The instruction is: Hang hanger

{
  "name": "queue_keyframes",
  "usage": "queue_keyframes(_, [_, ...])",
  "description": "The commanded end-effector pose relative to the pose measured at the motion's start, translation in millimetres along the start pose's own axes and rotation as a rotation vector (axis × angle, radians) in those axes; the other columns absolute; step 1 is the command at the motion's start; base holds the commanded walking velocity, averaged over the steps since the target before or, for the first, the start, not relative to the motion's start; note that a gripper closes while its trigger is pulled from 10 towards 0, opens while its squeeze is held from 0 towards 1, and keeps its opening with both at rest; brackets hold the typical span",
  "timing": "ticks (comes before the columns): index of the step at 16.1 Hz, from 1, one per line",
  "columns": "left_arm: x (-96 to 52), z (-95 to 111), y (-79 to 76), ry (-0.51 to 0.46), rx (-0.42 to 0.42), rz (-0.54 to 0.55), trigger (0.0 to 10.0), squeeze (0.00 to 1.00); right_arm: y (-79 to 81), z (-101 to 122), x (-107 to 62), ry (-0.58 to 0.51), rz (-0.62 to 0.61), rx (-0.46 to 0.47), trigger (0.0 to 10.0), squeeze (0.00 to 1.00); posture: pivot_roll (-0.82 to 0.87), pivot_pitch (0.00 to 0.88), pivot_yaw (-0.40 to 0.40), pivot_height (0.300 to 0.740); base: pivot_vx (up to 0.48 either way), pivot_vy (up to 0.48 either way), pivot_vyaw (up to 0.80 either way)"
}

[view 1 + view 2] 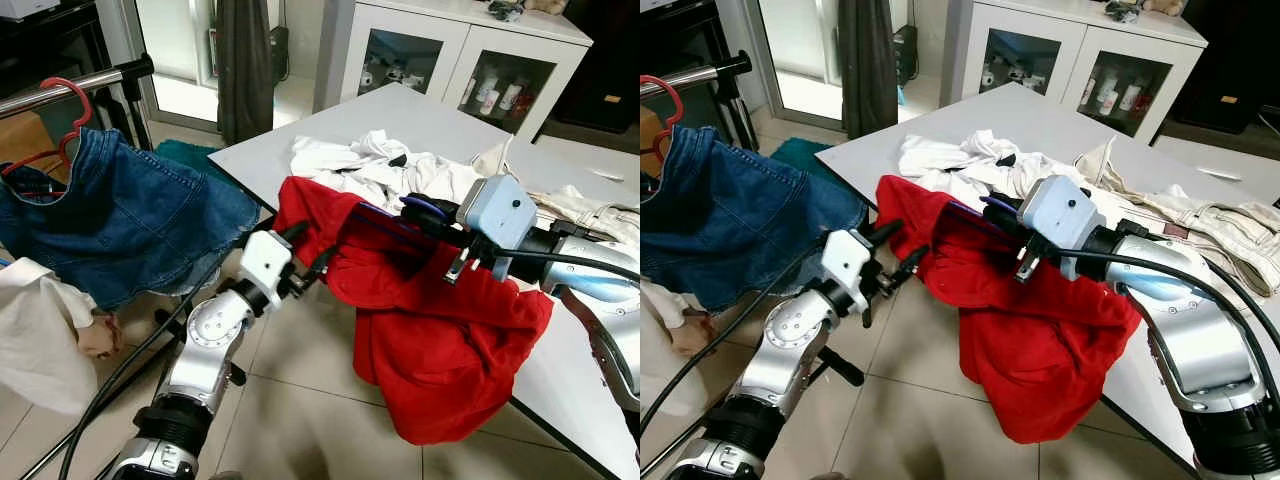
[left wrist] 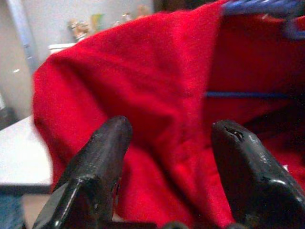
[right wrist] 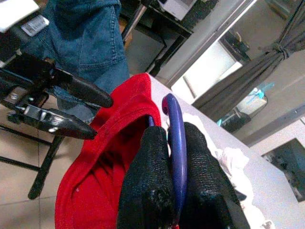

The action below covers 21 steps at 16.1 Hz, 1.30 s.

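the left arm reaches forward and up from low on the left, silver forearm angled toward the middle. its left hand [image 1: 895, 250] has the two black fingers [image 2: 95, 162] spread apart, nothing between them, tips just beside red cloth [image 1: 1040, 340]. the right arm comes in from the right, elbow bent, wrist level. the right hand [image 3: 176, 157] has its fingers closed tight on a blue hanger [image 3: 175, 129].
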<state>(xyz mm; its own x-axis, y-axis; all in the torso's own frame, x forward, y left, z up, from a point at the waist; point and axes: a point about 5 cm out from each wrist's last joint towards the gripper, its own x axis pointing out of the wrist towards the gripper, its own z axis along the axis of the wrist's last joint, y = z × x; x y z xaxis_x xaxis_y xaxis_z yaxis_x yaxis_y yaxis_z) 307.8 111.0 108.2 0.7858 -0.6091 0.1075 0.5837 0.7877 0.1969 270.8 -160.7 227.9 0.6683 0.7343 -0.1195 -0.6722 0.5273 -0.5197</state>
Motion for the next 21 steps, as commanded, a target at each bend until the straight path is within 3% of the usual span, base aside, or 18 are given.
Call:
queue_keyframes(1, [6.4,3.1,1.7,0.005,-0.009,-0.005,10.0,1.0,-1.5,9.8,-2.7,-0.034,-0.002,-0.016,0.0,0.0,-0.01,0.0,-0.073,0.74,0.0,0.0,0.0])
queue_keyframes(4, [9.0,3.6,2.6,0.01,-0.002,0.001,10.0,1.0,5.2,18.8,-3.2,-0.081,0.026,-0.017,0.0,0.0,-0.01,0.0,-0.075,0.74,0.0,0.0,0.0])
queue_keyframes(5, [10.2,3.2,1.4,0.016,0.002,-0.011,10.0,0.0,6.9,20.1,-3.0,-0.086,0.03,-0.017,0.0,0.0,-0.01,0.0,-0.075,0.74,0.0,0.0,0.0])
queue_keyframes(10, [14.8,1.3,-2.1,0.037,0.043,-0.03,10.0,0.0,16.0,25.5,-3.0,-0.105,0.075,-0.018,0.0,0.0,-0.02,0.0,-0.07,0.74,0.0,0.0,0.0])
queue_keyframes(18, [20.9,1.4,9.5,0.073,0.102,0.035,10.0,0.0,23.4,33.9,-4.3,-0.149,0.133,0.011,0.0,0.0,-0.01,0.0,-0.067,0.74,0.0,0.0,0.0])
queue_keyframes(19, [21.7,1.8,9.2,0.07,0.105,0.029,9.6,0.0,23.5,33.4,-4.5,-0.146,0.135,0.014,0.0,0.0,-0.01,0.0,-0.067,0.74,0.0,0.0,0.0])
queue_keyframes(20, [21.9,2.6,7.1,0.056,0.095,0.014,0.0,0.0,23.4,32.1,-5.1,-0.138,0.135,0.015,0.0,0.0,-0.01,0.0,-0.068,0.74,0.0,0.0,0.0])
queue_keyframes(21, [21.7,3.4,5.5,0.047,0.089,0.003,0.0,0.0,23.5,30.7,-5.5,-0.129,0.134,0.014,0.0,0.0,-0.01,0.0,-0.069,0.74,0.0,0.0,0.0])
